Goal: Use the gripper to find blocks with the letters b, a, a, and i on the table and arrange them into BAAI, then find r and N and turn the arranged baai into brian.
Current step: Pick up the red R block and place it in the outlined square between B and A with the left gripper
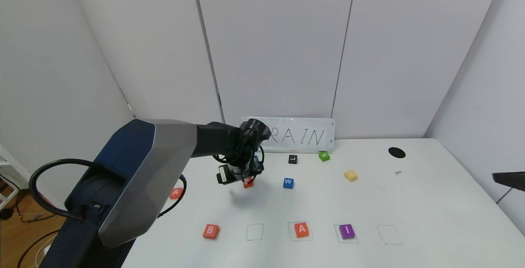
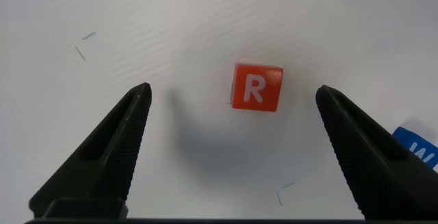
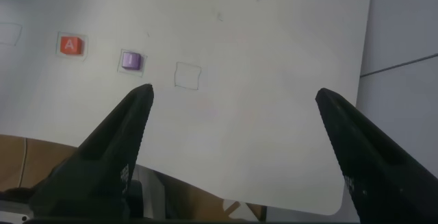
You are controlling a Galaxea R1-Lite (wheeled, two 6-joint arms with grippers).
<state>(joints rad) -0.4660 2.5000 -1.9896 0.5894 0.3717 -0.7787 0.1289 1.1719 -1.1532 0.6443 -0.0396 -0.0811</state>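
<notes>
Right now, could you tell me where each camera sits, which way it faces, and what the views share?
Head view: high on the torso, looking down at the table; the left arm reaches in, left gripper above the R block.
Left wrist view: straight down between open fingers at the R block.
Right wrist view: right gripper open, off the near edge.
Shared: blue W block.

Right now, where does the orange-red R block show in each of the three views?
Head view: R block sits on the table directly beneath the open left pincer, left of the blue W block.
Left wrist view: R block lies between the pincer's two open fingers, untouched.
Right wrist view: not in it.
Shared landmark: the blue W block, beside the R in both.
</notes>
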